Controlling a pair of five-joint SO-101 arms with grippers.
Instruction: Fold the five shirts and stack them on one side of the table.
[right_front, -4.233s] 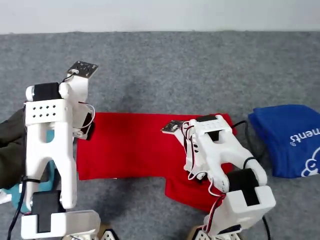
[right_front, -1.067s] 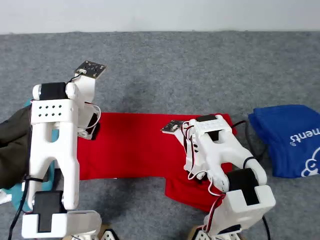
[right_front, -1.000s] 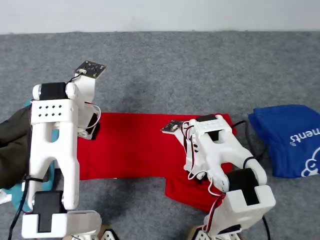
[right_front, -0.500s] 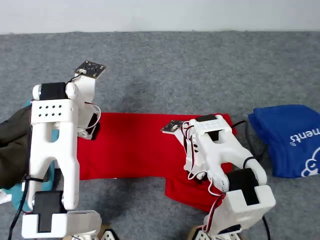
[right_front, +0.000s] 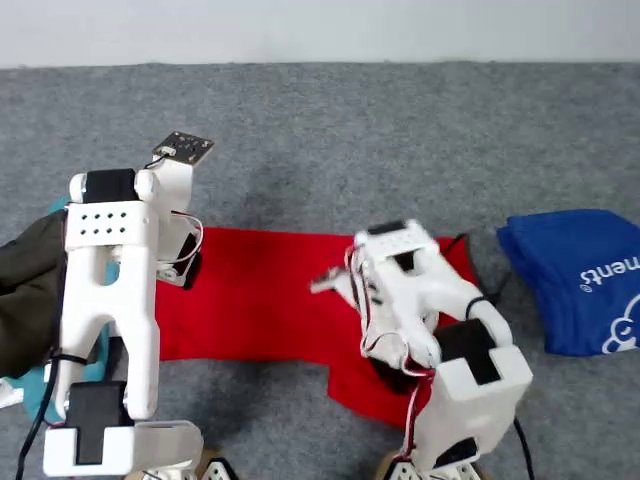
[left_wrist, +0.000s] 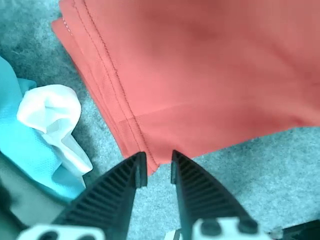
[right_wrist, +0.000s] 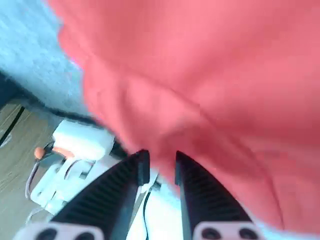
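A red shirt lies spread across the grey table between both arms. In the left wrist view my left gripper is over a hemmed corner of the red shirt, with the fingers a little apart above the cloth. In the right wrist view my right gripper is part open just over the red shirt, with an arm's base visible beyond it. In the high view the right arm stands over the shirt's right part and hides its gripper.
A folded blue shirt lies at the right edge. At the left edge lie a dark olive shirt and a teal one, the teal shirt close to my left gripper. The far grey table surface is bare.
The right arm has risen a little and shifted slightly left. The left arm has barely shifted.
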